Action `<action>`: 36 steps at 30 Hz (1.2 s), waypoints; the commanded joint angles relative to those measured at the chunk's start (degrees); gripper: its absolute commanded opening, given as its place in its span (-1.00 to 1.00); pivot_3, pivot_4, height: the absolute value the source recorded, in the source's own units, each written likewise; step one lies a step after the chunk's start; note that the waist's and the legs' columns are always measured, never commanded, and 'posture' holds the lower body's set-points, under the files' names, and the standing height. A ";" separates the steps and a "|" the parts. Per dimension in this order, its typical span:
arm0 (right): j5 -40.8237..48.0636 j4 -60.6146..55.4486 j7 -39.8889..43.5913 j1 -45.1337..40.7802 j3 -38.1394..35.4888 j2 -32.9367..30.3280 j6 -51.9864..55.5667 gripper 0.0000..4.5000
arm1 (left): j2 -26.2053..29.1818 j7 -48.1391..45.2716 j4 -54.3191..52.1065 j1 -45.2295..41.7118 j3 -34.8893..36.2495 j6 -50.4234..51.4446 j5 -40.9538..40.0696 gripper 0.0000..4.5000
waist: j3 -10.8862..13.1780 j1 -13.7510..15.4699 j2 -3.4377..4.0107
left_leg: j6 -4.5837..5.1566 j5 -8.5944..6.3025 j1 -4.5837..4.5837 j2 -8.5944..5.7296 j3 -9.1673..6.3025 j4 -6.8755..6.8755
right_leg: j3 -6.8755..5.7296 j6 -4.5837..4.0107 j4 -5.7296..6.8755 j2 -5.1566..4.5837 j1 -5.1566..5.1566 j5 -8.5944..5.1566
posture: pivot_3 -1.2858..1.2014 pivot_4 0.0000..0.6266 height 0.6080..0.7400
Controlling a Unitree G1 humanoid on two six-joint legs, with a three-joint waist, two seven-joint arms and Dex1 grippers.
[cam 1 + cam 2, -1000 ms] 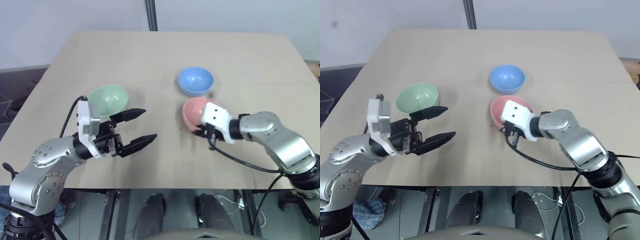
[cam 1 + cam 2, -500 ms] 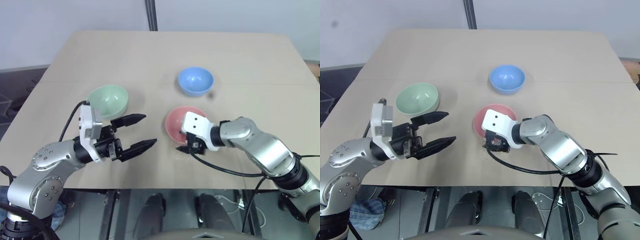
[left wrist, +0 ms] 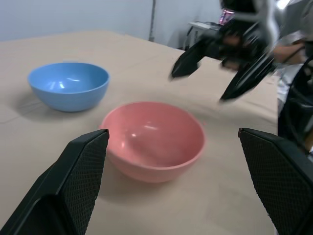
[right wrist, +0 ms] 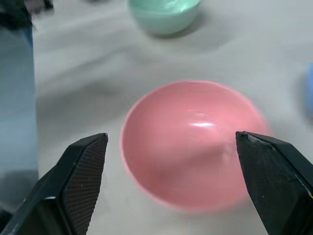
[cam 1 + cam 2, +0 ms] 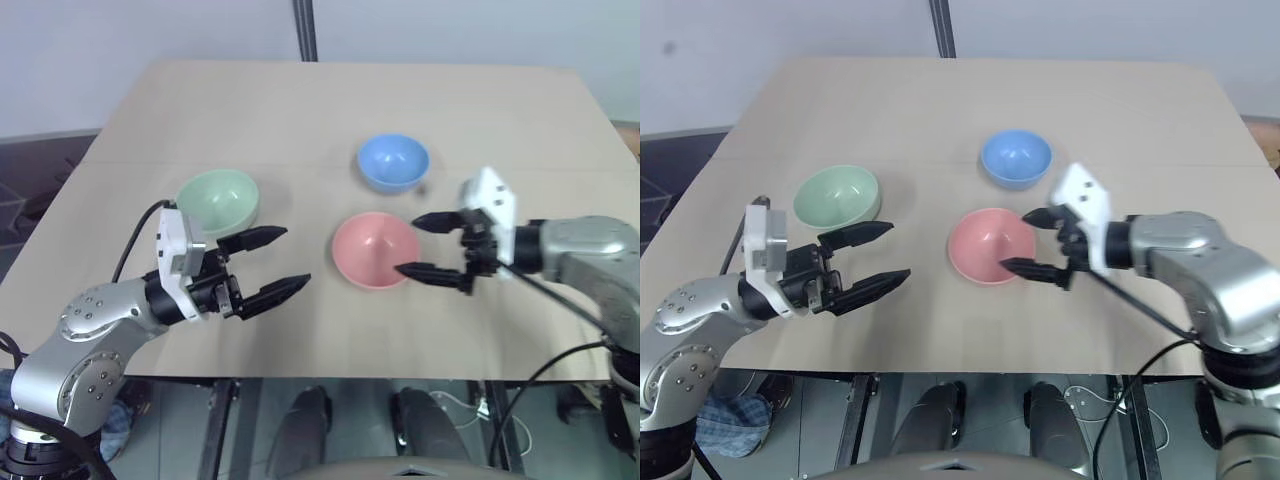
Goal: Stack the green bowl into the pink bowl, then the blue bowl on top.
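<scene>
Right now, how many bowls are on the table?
3, none stacked or hidden. The green bowl is on the left, the blue bowl further back on the right, and the pink bowl nearest, in the middle.

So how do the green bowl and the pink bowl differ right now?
The green bowl is mint and sits just beyond the open left gripper; the pink bowl is salmon and sits beside the open right gripper, nearer the table's front edge. Both are upright, empty, unheld and look the same size.
</scene>
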 commanded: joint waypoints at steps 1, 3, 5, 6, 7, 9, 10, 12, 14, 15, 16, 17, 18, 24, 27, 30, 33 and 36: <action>7.68 0.47 1.58 2.37 -13.43 -0.74 -2.26 0.95 | 1.29 3.84 1.81 -1.94 -0.41 0.14 4.57 1.00 | 0.00 -0.06 0.00 | 0.00 0.00 0.02 0.01 0.01 0.00 | 0.00 0.00 0.00 0.01 0.01 0.00 | 0.03 -0.52 1.00; 11.68 1.87 1.50 4.01 -19.75 -0.36 -3.73 0.95 | 1.88 6.38 4.05 -3.84 -1.40 1.89 6.93 1.00 | 0.00 -0.05 0.00 | 0.00 0.00 0.03 0.01 0.02 0.00 | 0.01 0.00 0.02 0.04 0.01 0.00 | 0.03 -0.52 1.00; 14.48 2.44 1.85 6.26 -24.41 0.08 -6.83 0.95 | 2.13 7.89 6.64 -6.15 -1.94 2.61 8.69 1.00 | 0.00 -0.05 0.00 | 0.00 0.00 0.03 0.01 0.02 0.00 | 0.02 0.00 0.03 0.04 0.02 0.00 | 0.03 -0.52 1.00; 15.88 2.61 2.31 7.65 -26.38 0.02 -8.25 0.95 | 2.35 8.78 8.38 -7.63 -2.27 2.67 10.01 1.00 | 0.00 -0.05 0.00 | 0.00 0.00 0.03 0.00 0.01 0.00 | 0.02 0.01 0.02 0.05 0.03 0.00 | 0.03 -0.52 1.00; 16.80 2.64 2.68 9.01 -27.59 -0.23 -9.63 0.95 | 2.53 9.79 10.16 -8.98 -2.62 2.48 11.69 1.00 | 0.00 -0.05 0.00 | 0.00 0.00 0.03 0.00 0.02 0.00 | 0.02 0.01 0.02 0.04 0.03 0.00 | 0.03 -0.52 1.00; 17.47 3.04 2.99 11.83 -29.14 -1.24 -11.87 0.95 | 3.57 11.65 14.47 -11.71 -3.87 2.20 15.99 1.00 | 0.00 -0.05 0.00 | 0.00 0.00 0.02 0.00 0.02 0.00 | 0.02 0.01 0.02 0.04 0.02 0.00 | 0.03 -0.52 1.00; 17.66 3.11 3.18 13.14 -29.46 -1.82 -12.97 0.95 | 4.41 12.57 16.47 -12.67 -4.90 1.70 18.87 1.00 | 0.00 -0.11 0.00 | 0.00 0.00 0.02 0.00 0.02 -0.01 | 0.02 0.01 0.02 0.05 0.02 0.00 | 0.03 -0.52 1.00; 17.70 3.14 3.44 15.49 -29.58 -2.93 -14.93 0.95 | 6.01 13.74 19.49 -13.70 -6.65 1.06 23.45 1.00 | 0.00 -0.32 0.00 | 0.00 0.00 0.03 0.00 0.11 -0.01 | 0.09 0.01 0.02 0.04 0.01 0.00 | 0.03 -0.52 1.00; 17.47 3.37 3.03 16.98 -29.21 -3.76 -16.55 0.95 | 6.65 13.89 20.88 -14.45 -7.14 1.26 25.14 1.00 | 0.00 -0.39 0.00 | 0.00 0.00 0.05 0.01 0.14 -0.03 | 0.12 0.01 0.02 0.04 0.00 0.00 | 0.03 -0.52 1.00; 17.40 3.50 2.70 17.51 -28.83 -4.10 -17.35 0.95 | 6.89 13.79 21.22 -14.80 -7.34 1.86 25.68 1.00 | 0.00 -0.39 0.00 | 0.00 0.00 0.06 0.01 0.16 -0.05 | 0.15 0.01 0.02 0.04 0.00 0.00 | 0.03 -0.52 1.00; 17.50 3.60 2.33 17.76 -28.51 -4.25 -18.01 0.95 | 7.11 13.47 21.63 -15.03 -7.72 2.15 26.33 1.00 | 0.00 -0.30 0.00 | 0.00 0.00 0.06 0.02 0.16 -0.05 | 0.14 0.01 0.02 0.04 -0.01 0.00 | 0.03 -0.52 1.00; 17.68 3.69 2.03 17.94 -28.27 -4.39 -18.53 0.95 | 7.18 13.16 21.90 -15.17 -7.97 2.32 26.87 1.00 | 0.00 -0.22 0.00 | 0.00 0.00 0.04 0.02 0.15 -0.05 | 0.14 0.01 0.02 0.04 -0.01 0.00 | 0.03 -0.52 1.00; 17.66 3.70 1.53 17.99 -27.82 -4.47 -19.11 0.95 | 7.34 13.29 22.75 -15.36 -8.42 2.84 27.82 1.00 | 0.00 -0.20 0.00 | 0.00 0.00 0.04 0.02 0.14 -0.04 | 0.13 0.01 0.02 0.04 0.00 0.00 | 0.03 -0.52 1.00; 17.81 3.72 -0.60 18.76 -26.21 -5.24 -21.35 0.95 | 8.31 12.15 26.07 -15.56 -11.09 2.12 32.15 1.00 | 0.00 -0.16 0.00 | 0.00 0.00 0.04 0.01 0.14 -0.04 | 0.13 0.01 0.01 0.03 0.00 0.00 | 0.03 -0.52 1.00; 17.82 3.52 -1.58 19.14 -25.44 -5.54 -22.23 0.95 | 8.90 10.60 26.61 -15.58 -12.51 3.33 33.09 1.00 | 0.00 -0.15 -0.01 | 0.00 0.00 0.02 0.01 0.14 -0.04 | 0.13 0.01 0.01 0.02 0.00 0.00 | 0.03 -0.52 1.00; 19.10 2.91 -2.48 19.58 -25.67 -5.79 -22.51 1.00 | 8.21 10.03 27.18 -16.12 -12.20 5.08 32.61 0.75 | 0.00 -0.13 -0.01 | 0.00 0.00 0.03 0.01 0.13 -0.04 | 0.12 0.01 0.02 0.02 0.00 0.00 | 0.03 -0.52 1.00; 20.76 2.55 -3.13 19.87 -26.27 -6.33 -22.57 1.00 | 8.08 9.65 27.55 -16.72 -12.37 5.17 32.91 0.21 | 0.00 -0.15 -0.01 | 0.00 0.00 0.03 0.01 0.12 -0.04 | 0.12 0.01 0.02 0.02 0.00 0.00 | 0.03 -0.52 1.00; 21.45 2.32 -3.14 20.56 -26.17 -7.22 -22.81 1.00 | 7.88 9.50 27.86 -17.12 -12.45 5.18 33.04 -0.47 | 0.00 -0.14 -0.01 | 0.00 0.00 0.03 0.01 0.13 -0.04 | 0.12 0.01 0.02 0.01 0.00 0.00 | 0.03 -0.52 1.00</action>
